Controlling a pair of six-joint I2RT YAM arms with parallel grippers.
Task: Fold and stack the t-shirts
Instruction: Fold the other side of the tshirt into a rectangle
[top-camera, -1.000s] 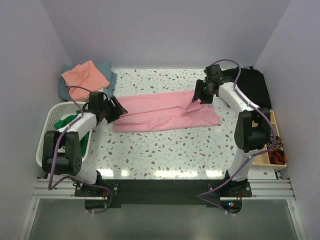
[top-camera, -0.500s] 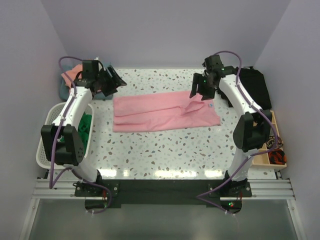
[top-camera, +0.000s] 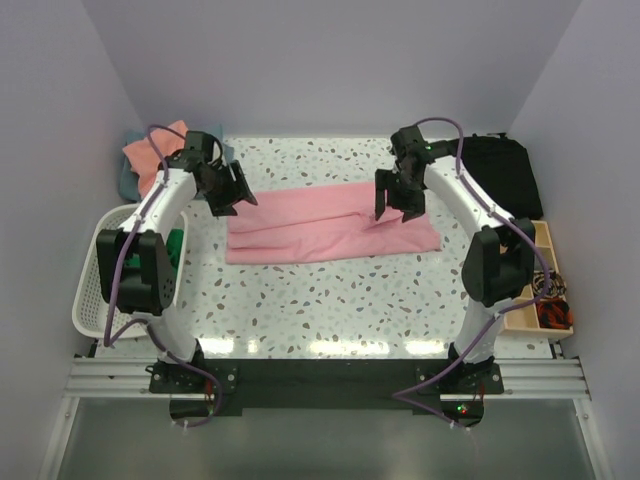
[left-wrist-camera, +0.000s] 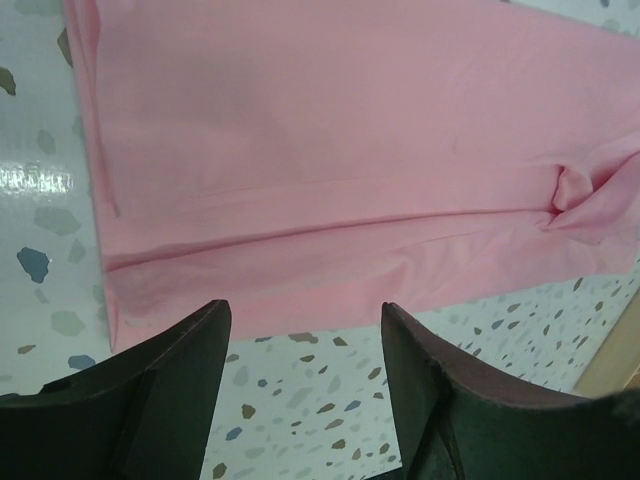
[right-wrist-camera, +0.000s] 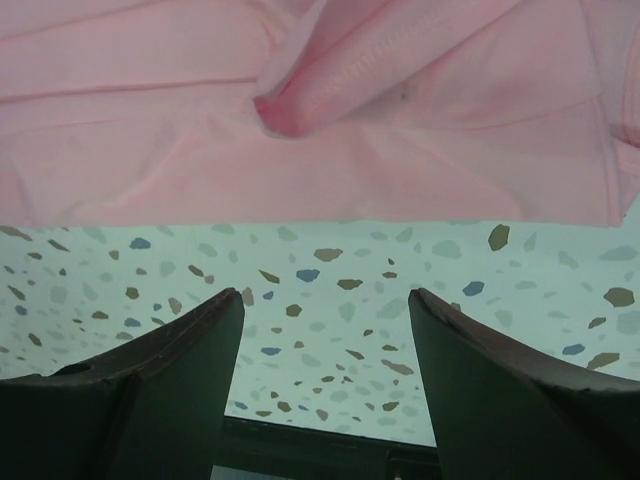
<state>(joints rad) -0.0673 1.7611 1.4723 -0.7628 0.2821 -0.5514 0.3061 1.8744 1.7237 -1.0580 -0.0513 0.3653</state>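
One light pink t-shirt (top-camera: 330, 222) is seen from above, folded into a long flat band across the middle of the speckled table (top-camera: 330, 300). The left gripper (top-camera: 237, 190) is held over its left end, and the right gripper (top-camera: 393, 203) over a bunched fold near its right end. A salmon-orange t-shirt (top-camera: 150, 150) is piled in the far left corner.

From the left wrist, the shirt's left edge is shown below widely parted fingers (left-wrist-camera: 190, 360), with nothing held.

From the right wrist, the near hem and a raised pucker are shown beyond wide, empty fingers (right-wrist-camera: 480, 360).
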